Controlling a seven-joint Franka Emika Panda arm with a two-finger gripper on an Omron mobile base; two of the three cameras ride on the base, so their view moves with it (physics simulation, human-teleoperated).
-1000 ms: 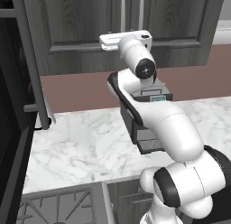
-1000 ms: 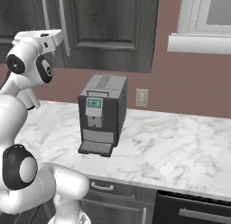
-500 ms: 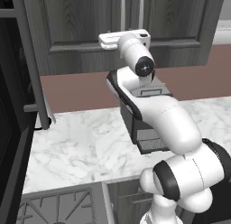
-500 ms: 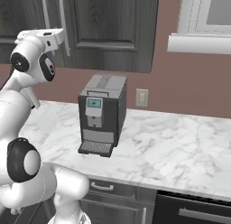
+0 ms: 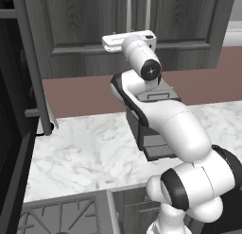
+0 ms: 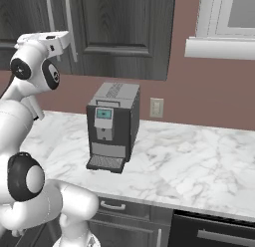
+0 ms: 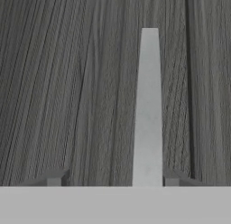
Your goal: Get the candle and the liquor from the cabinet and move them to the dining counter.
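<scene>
Silver bar handle (image 7: 148, 105) of the closed cabinet (image 5: 85, 35) stands between the gripper's (image 7: 113, 179) parted fingertips (image 7: 54, 178), not yet clamped; this placement suits pulling the door open. Candle and liquor presumably sit behind the doors, unseen. Coffee machine (image 6: 112, 124) stands below right.

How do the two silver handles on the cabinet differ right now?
The left handle stands between the claw tips, while the right handle is free. In the right base view the right handle shows more of its length; the arm covers the left one's lower end. Both are upright silver bars on closed doors.
</scene>
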